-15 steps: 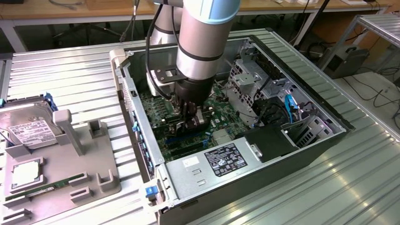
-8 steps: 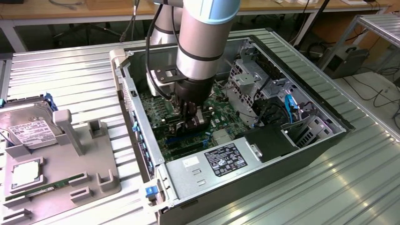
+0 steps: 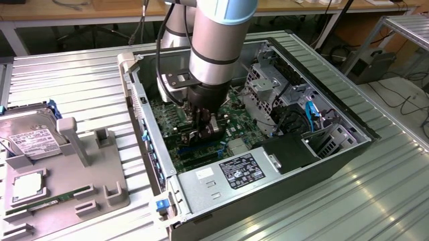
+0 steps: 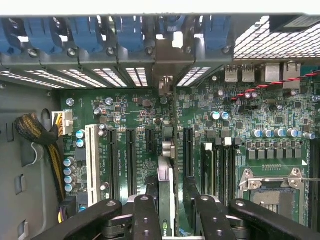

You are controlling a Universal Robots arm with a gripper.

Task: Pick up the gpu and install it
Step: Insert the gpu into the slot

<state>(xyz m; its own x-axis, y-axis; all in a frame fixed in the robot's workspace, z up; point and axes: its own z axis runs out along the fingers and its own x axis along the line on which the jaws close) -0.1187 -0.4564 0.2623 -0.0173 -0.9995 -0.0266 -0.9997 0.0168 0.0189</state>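
gpu [image 4: 167,187] is standing on edge on the motherboard [image 4: 240,115], lined up along one of the long black expansion slots near the board's middle. Its far end is running toward the silver bracket opening [image 4: 165,82] at the board's rear edge. It's looking upright, not tilted. I can't tell whether the edge connector is fully down in the slot.

pincer [image 4: 170,182] is straddling the card from above the board, one finger on each side. The jaws are looking parted: a sliver of green board is showing between the card and one finger [image 4: 191,187]. The other finger is sitting close against the card, and I can't tell if it's touching. I'm reading that as no firm grip on the card.

In the exterior view the pincer [image 3: 204,131] is reaching deep into the open computer case [image 3: 322,165], right over the middle of the board.

Step, my read: the pick-up is done and the install is in its last stage, with the card placed at the slot and the hold loosening.

Whatever move follows is calling for:
- staying square to the board, so the fingers aren't dragging the card sideways
- keeping clear of the neighbouring slots and the CPU socket [image 4: 272,187] at the board's other side
- confirming the card is seated evenly along the slot
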